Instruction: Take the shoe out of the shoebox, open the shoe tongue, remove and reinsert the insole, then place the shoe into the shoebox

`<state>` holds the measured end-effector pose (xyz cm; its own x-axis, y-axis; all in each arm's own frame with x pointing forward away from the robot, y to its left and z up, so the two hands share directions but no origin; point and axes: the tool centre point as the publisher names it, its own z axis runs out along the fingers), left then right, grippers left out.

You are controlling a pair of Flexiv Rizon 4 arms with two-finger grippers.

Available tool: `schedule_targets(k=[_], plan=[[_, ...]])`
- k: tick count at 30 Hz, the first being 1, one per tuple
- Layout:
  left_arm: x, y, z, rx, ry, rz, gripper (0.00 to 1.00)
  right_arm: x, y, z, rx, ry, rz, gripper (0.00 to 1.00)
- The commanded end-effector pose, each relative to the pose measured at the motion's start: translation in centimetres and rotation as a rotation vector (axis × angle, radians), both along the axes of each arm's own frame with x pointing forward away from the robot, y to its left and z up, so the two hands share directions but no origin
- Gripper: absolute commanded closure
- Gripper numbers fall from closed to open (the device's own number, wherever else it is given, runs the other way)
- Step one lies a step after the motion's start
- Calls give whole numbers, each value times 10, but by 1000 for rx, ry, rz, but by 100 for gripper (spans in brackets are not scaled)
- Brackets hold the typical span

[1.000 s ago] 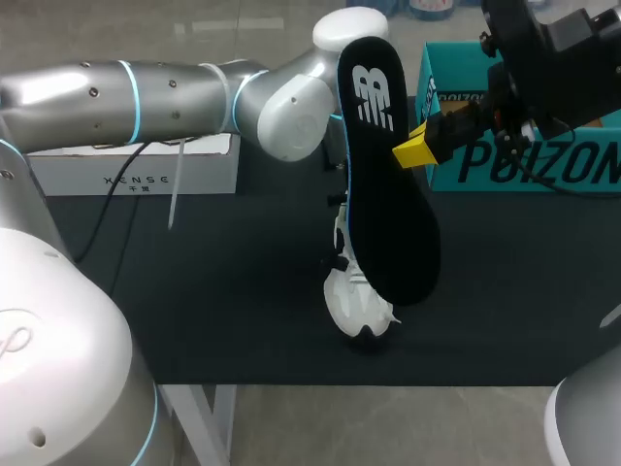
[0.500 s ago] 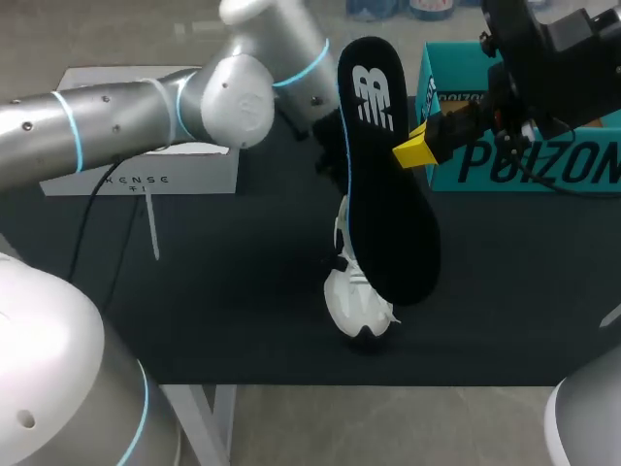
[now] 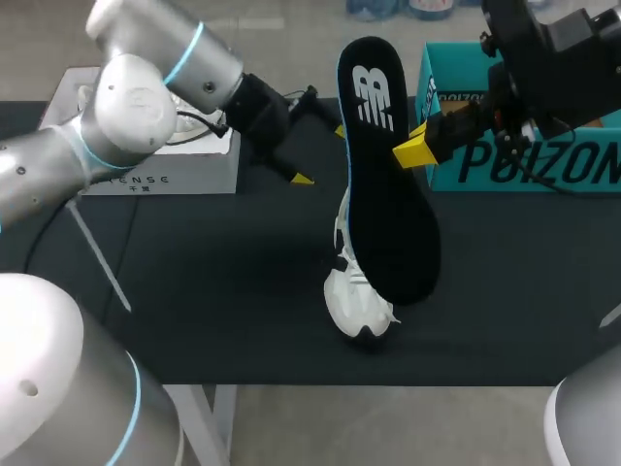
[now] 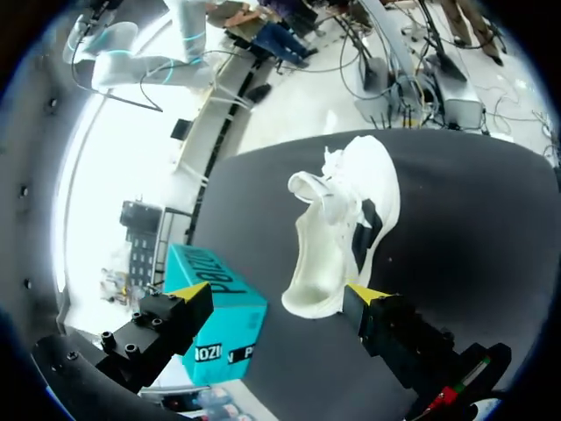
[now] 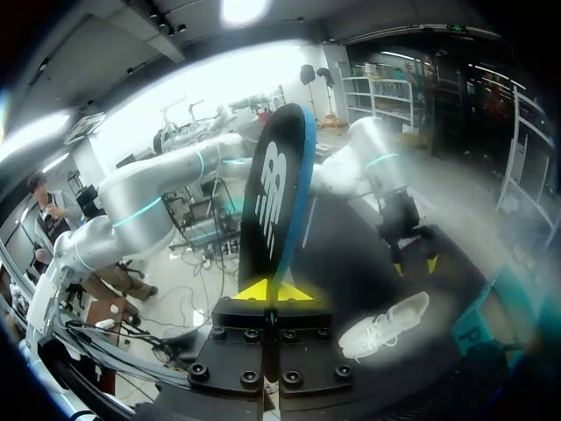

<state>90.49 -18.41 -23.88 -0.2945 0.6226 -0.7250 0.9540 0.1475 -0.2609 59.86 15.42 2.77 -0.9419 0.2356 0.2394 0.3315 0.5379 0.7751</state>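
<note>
A white shoe (image 3: 357, 303) lies on the black mat, its upper part hidden in the head view behind the black insole (image 3: 388, 204). My right gripper (image 3: 415, 148) is shut on the insole's edge and holds it upright above the shoe; in the right wrist view the insole (image 5: 276, 197) rises from between the shut yellow tips (image 5: 266, 290). My left gripper (image 3: 320, 153) stands open behind and left of the shoe, holding nothing. In the left wrist view the shoe (image 4: 337, 232) stands on its sole ahead of the open left gripper (image 4: 276, 294), apart from both fingers. The teal shoebox (image 3: 524, 146) stands at the back right.
A white box (image 3: 165, 170) stands at the back left of the mat. The teal shoebox (image 4: 215, 320) appears beside the left finger in the left wrist view. The mat's front edge (image 3: 291, 381) runs just in front of the shoe.
My left gripper has opened wide and drawn back from the shoe, toward the rear left. The right arm and the insole have stayed still.
</note>
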Motion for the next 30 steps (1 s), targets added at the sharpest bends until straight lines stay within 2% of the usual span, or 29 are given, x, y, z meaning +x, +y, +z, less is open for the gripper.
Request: schedule_targets(k=[1, 7, 12, 24, 30], plan=[[-9, 29, 10, -625, 119, 133, 0, 2, 3, 1, -4, 4, 2, 100], [-21, 18, 19, -684, 130, 101, 0, 2, 3, 1, -4, 4, 2, 100], [-32, 2, 21, -692, 73, 108, 0, 2, 3, 1, -4, 4, 2, 100], [-32, -17, 26, -687, 56, 115, 0, 2, 3, 1, -4, 4, 2, 100], [-33, -20, 27, -662, 71, 118, 0, 2, 3, 1, -4, 4, 2, 100]])
